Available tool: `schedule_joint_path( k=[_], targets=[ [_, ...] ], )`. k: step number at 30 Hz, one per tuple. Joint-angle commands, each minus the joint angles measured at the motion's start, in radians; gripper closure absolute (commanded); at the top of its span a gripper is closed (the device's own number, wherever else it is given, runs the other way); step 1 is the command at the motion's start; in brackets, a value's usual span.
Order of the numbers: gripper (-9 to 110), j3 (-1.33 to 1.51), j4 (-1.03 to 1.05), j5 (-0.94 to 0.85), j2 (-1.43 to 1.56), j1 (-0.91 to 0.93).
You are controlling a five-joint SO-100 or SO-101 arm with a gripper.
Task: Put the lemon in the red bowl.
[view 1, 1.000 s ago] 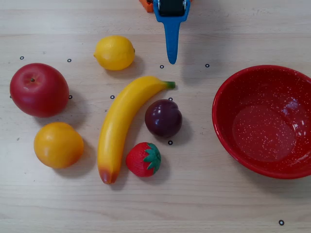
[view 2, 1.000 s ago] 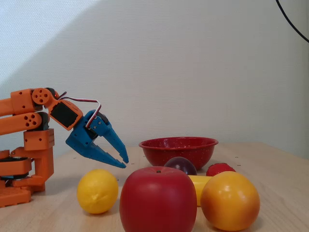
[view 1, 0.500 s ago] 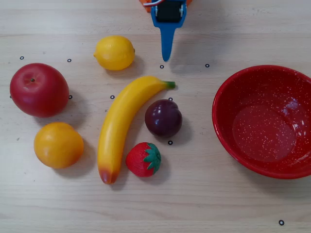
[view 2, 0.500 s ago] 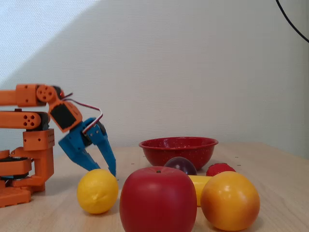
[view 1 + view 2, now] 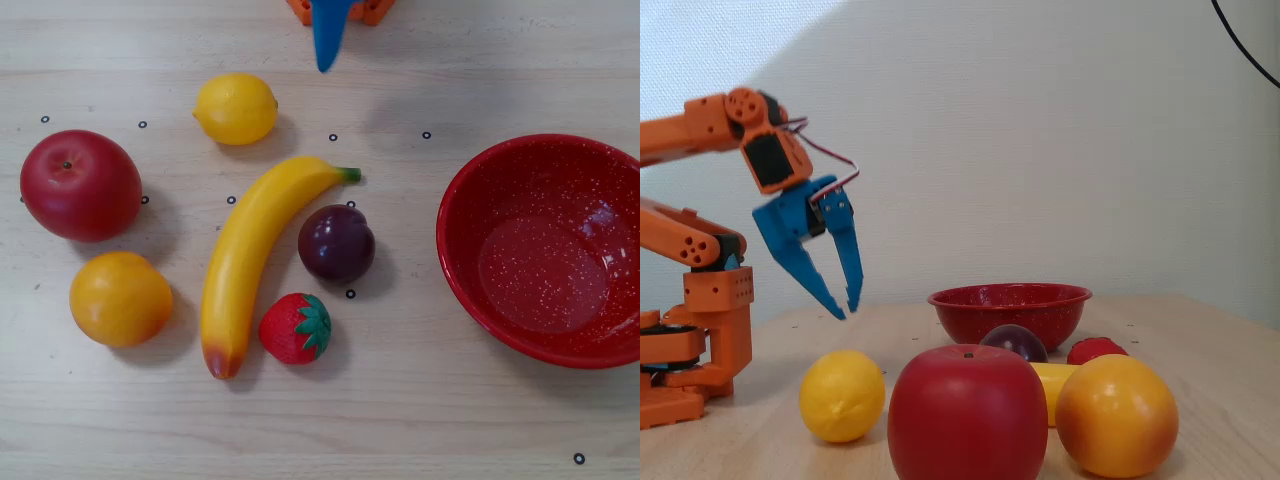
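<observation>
1. On the table [image 5: 420, 420] in the overhead view, we see the lemon [image 5: 235, 108] lying at about eleven o'clock from the middle, apart from the other fruit.
2. At three o'clock sits the red bowl [image 5: 470, 290], holding nothing and cut off by the picture's edge.
3. Around the middle we find the banana [image 5: 255, 255], with the plum [image 5: 336, 243] and the strawberry [image 5: 296, 327] just beside it; the apple [image 5: 80, 185] and the orange [image 5: 120, 298] lie at nine o'clock.
4. At twelve o'clock only a blue tip of the gripper [image 5: 325, 45] shows, so from here we cannot tell its state.
5. In the fixed view we see the gripper [image 5: 846, 305] hanging in the air, tips pointing down, its two fingers slightly spread and pinching nothing.
6. The lemon [image 5: 842, 395] rests on the table at six o'clock from those tips, well apart from them.
7. The red bowl [image 5: 1010, 308] stands behind the apple [image 5: 966, 412] and orange [image 5: 1116, 414].
</observation>
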Motion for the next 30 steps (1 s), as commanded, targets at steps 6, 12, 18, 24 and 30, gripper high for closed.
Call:
schedule_joint_path(
  k=[6,12,18,24,30],
  targets=[
    [101,-0.385,0.187,0.048,-0.255,-0.123],
    [97,-0.494,0.262,0.141,-0.385,-0.247],
    [91,-0.537,0.313,0.209,-0.474,-0.390],
    [68,-0.572,0.400,0.285,-0.528,-0.480],
    [46,-0.563,0.431,0.334,-0.540,-0.525]
  ],
)
